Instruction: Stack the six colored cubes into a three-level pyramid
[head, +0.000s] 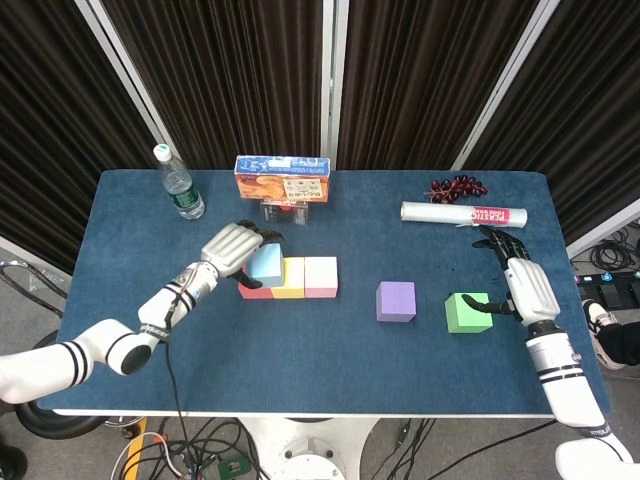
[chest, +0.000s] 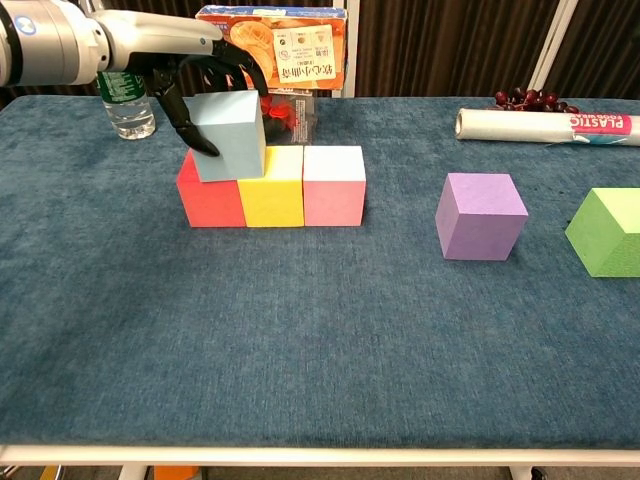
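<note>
Blue desk (head: 300, 340) and what lies on it

A row of three cubes, touching side by side, sits left of centre: red cube (chest: 209, 200), yellow cube (chest: 272, 196), pink cube (chest: 334, 185). To the right, apart from the row, stand a purple cube (chest: 480, 215) and a green cube (head: 464, 313) near the right edge. Along the far edge: a water bottle (head: 178, 183) at the left, an orange box (head: 283, 179) standing upright behind the row, a roll (head: 463, 213) of plastic wrap lying flat, and dark grapes (head: 456, 187) just behind it.
</note>
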